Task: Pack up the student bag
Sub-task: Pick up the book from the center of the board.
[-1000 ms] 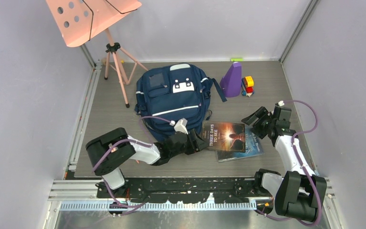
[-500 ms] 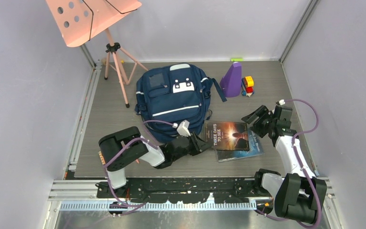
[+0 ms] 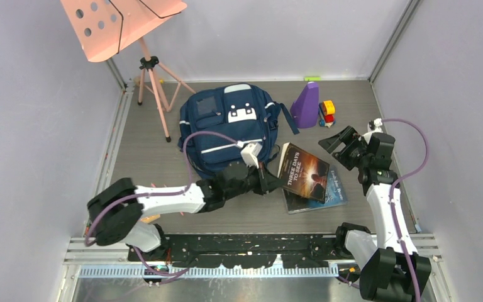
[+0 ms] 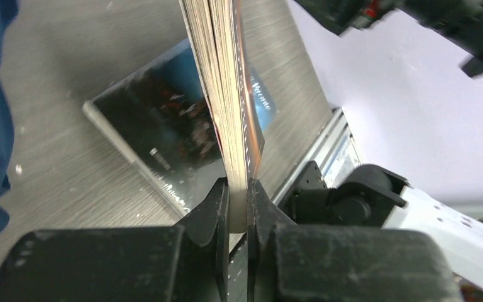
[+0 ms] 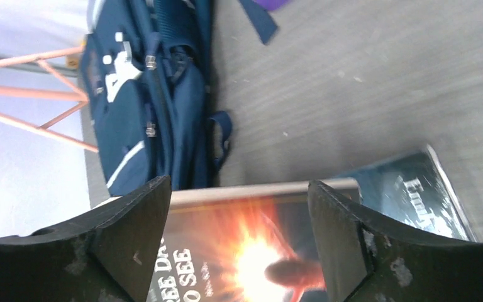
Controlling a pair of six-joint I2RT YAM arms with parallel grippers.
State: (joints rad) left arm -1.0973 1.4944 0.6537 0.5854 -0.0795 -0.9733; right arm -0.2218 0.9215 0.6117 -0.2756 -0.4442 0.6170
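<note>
Well, the student bag lies flat at the far middle of the table, with its front pockets and white patch facing up. From above I see no open mouth on it, so I think it is zipped shut, or the opening is on a side I cannot see.

Just beside the bag's near right corner is the book "Three Days to See". My left gripper pinches it tight along one edge, and my left wrist camera shows the pages squeezed between my two fingers. The book is tipped up, with all of it off the table. Under it lies a second, darker book, flat on the wood.

My right gripper hangs above the right side of the books. Its jaws are wide apart and hold nothing.

So I think the step in hand is picking up the first book to pack it. Next, the book has to go over to the bag. The bag needs a way in first. My free right gripper could go find the zipper or the top flap and hold it open. I must keep my pinch firm, because a thin book can slip or flop open.
</note>
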